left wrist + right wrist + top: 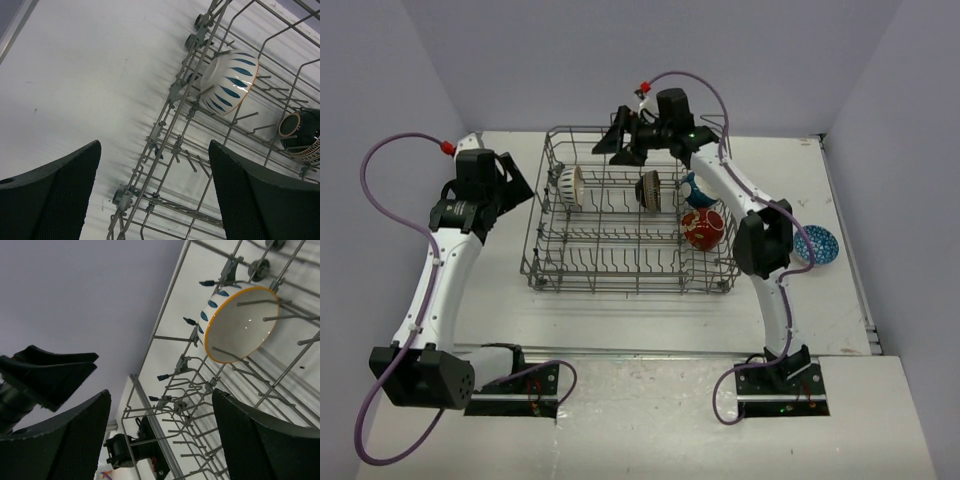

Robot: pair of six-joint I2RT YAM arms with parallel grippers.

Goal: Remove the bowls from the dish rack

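Grey wire dish rack (630,262) at table (620,322) centre, holding four bowls among its tines: white striped bowl (570,187) on edge at far left, dark brown bowl (648,190) mid-row, teal-white bowl (695,190) and red patterned bowl (703,228) at the right end. Blue patterned bowl (817,245) sits on the table, right of the rack. Left gripper (154,147) beside the rack's left side and right gripper (161,395) over its far edge, each with fingers wide apart, holding nothing.

Robot lab (bolted arms (445,275), bare walls (650,60))
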